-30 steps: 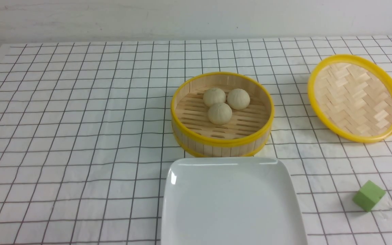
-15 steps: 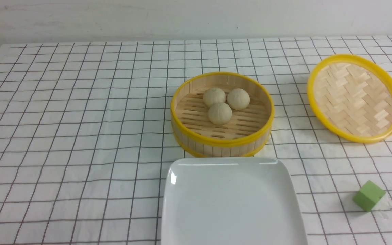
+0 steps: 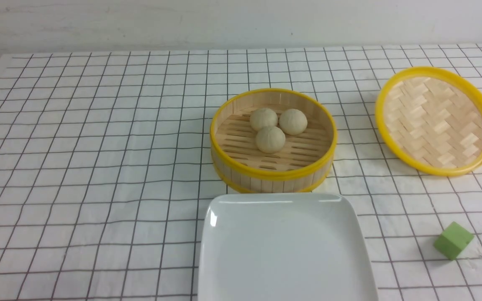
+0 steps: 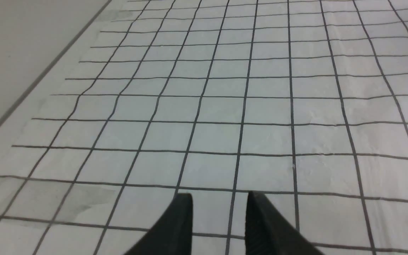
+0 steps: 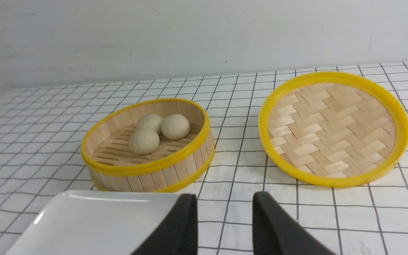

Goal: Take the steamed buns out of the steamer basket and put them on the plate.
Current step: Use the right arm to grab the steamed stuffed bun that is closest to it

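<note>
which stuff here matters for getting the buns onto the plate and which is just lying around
For the job: buns, all three in the basket; plate, with nothing on it.
Just lying about: lid, green cube.

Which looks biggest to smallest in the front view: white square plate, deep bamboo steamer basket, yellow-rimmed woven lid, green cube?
1. White square plate, nearest.
2. Bamboo steamer basket and yellow-rimmed woven lid: about alike, unranked.
3. Green cube.
</note>
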Controlling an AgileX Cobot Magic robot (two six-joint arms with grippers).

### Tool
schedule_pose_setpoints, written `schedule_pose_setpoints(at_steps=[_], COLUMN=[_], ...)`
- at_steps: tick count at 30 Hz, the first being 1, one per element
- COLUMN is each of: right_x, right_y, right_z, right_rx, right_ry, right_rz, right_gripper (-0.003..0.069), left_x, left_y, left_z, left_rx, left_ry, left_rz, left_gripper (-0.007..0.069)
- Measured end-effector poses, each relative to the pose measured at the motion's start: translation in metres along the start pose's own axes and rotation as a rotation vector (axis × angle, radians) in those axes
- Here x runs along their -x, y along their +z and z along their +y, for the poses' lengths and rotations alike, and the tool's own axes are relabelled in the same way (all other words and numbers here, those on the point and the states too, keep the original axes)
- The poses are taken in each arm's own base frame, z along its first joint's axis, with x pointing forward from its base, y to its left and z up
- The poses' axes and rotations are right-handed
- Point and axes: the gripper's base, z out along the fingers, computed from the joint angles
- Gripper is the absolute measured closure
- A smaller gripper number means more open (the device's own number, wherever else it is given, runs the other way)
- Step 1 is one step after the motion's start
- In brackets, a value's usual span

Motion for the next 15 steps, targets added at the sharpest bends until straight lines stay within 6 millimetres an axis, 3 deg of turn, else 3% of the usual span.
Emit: schedule_pose_setpoints(at_steps=[15], right_x=[-0.0028], right_y=[0.0000], right_z=[0.0003], right_rx=[0.004], right_ry=[-0.017], right_rz=[0.030], right_gripper=[0.0419], left_x=[0.0003], left_y=[0.0001], left_z=[0.0028], left_rx=[0.031], left_ry=[0.071], left_rz=[-0.004], left_gripper=[0.0382])
